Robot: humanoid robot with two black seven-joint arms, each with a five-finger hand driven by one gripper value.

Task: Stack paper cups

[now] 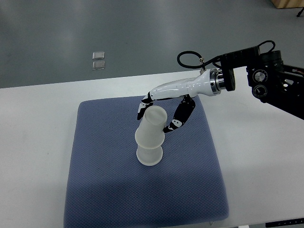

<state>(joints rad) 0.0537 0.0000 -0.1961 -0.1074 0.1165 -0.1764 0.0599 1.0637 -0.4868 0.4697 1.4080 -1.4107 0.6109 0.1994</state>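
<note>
Two white paper cups stand upside down on the blue mat point(104, 190). The lower cup point(149, 156) rests on the mat. The upper cup point(152, 128) sits over it, tilted slightly. My right hand point(159, 118) reaches in from the right edge, its black-and-white fingers point(178, 118) curled around the upper cup's top end. The left arm does not show.
The mat lies on a white table point(38, 142). My right arm's black housing point(275, 80) hangs over the table's far right. Two small pale squares point(99, 60) lie on the grey floor beyond the table.
</note>
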